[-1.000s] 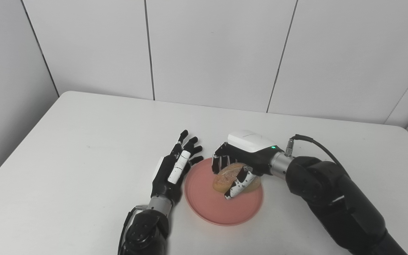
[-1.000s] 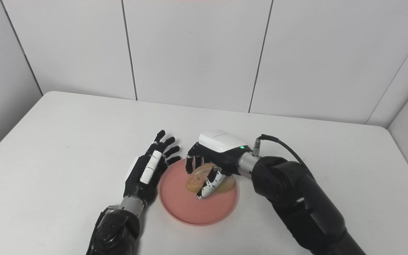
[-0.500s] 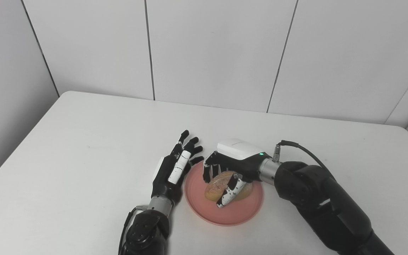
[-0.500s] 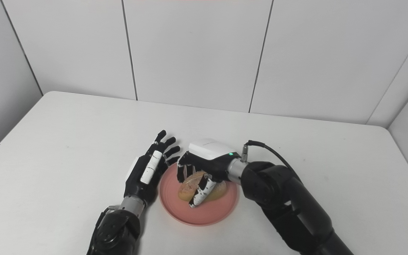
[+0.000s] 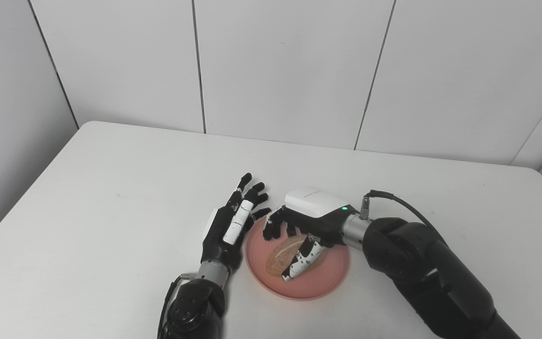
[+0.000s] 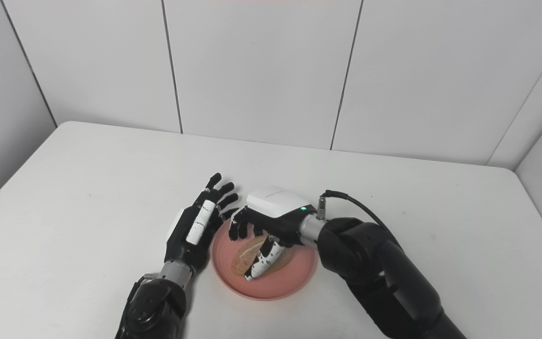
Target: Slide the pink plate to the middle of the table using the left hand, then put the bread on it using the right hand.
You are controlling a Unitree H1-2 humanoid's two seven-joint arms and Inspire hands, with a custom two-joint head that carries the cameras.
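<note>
Big white table (image 5: pixel 111 188) under everything, pale panelled wall behind. Round pink plastic plate (image 5: pixel 332 278) sitting roughly mid-table, a bit toward the near edge. Oval golden-brown bread roll (image 5: pixel 281 252) lying on the plate's left half, long axis running diagonally from near-left to far-right.

Right hand (image 5: pixel 299 230) directly over the roll, fingers loosening and fanned above its far end, thumb laid along its near-right side. Looks like mid-release, though hard to tell whether any contact remains. Straight up and back to the right seems the safe exit, since the roll sits right beneath the palm and a sideways drag could roll it off.

Left hand (image 5: pixel 231 226) flat and spread, holding nothing, just beside the plate's left rim. Touching it or not: can't say.

No brands, labels or readable writing anywhere; just a green light on the right wrist.
</note>
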